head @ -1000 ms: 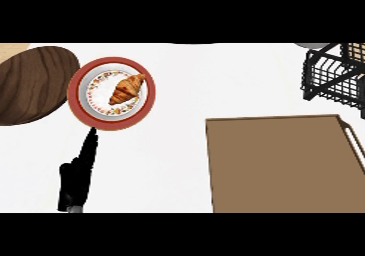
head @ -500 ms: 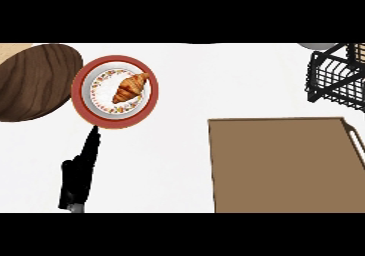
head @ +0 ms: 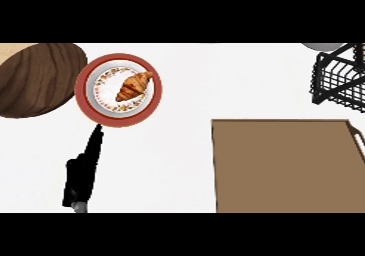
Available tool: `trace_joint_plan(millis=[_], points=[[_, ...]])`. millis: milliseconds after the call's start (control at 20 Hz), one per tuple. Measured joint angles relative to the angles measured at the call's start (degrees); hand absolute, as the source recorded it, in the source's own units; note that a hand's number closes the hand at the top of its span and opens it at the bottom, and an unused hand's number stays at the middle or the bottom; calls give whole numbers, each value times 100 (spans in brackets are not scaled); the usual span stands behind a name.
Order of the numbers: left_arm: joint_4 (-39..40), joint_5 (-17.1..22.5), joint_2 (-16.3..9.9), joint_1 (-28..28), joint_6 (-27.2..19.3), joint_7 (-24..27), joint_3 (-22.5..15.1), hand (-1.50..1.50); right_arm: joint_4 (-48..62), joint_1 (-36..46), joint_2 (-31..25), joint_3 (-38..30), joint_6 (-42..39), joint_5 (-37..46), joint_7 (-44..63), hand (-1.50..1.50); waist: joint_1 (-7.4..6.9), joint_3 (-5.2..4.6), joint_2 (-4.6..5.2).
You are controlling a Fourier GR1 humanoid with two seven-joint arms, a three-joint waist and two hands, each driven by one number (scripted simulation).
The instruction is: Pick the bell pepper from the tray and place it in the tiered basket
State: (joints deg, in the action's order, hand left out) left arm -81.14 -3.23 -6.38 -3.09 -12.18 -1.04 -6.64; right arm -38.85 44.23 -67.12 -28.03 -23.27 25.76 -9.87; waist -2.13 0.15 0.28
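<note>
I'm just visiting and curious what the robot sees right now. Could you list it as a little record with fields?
left hand: black, fingers straight, pointing up toward the plate
right hand: not in view
plate: red-rimmed, holding a croissant
wooden board: dark, round, left of the plate
tray: brown, lower right, nothing visible on it
tiered basket: black wire, upper right
bell pepper: not visible

White counter (head: 214,80) — evenly lit, wall perhaps beyond view.
</note>
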Motion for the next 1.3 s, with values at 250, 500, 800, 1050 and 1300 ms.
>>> trace_joint_plan(millis=[250, 500, 800, 1050, 1300], points=[[10, 27, 30, 5, 36, 88, 35, 0, 510, 434, 206, 385, 173, 291, -319, 150, -12, 7, 5], [-37, 8, -4, 30, 72, -17, 54, 0, 932, 716, 577, 751, 536, 658, -535, 150, -17, 6, 19], [13, -82, 74, 38, 15, 53, 21, 0, 1428, 1104, 1009, 1032, 1052, 1052, -403, 150, -18, 10, 19], [-65, -36, 14, -2, 111, -28, 56, 0, 1919, 1274, 1180, 946, 1326, 1092, -469, 150, -24, -15, -1], [-31, 18, 9, 27, 165, -33, 98, 0, 2400, 1460, 1272, 485, 987, 657, -291, -150, -20, -33, -13]])
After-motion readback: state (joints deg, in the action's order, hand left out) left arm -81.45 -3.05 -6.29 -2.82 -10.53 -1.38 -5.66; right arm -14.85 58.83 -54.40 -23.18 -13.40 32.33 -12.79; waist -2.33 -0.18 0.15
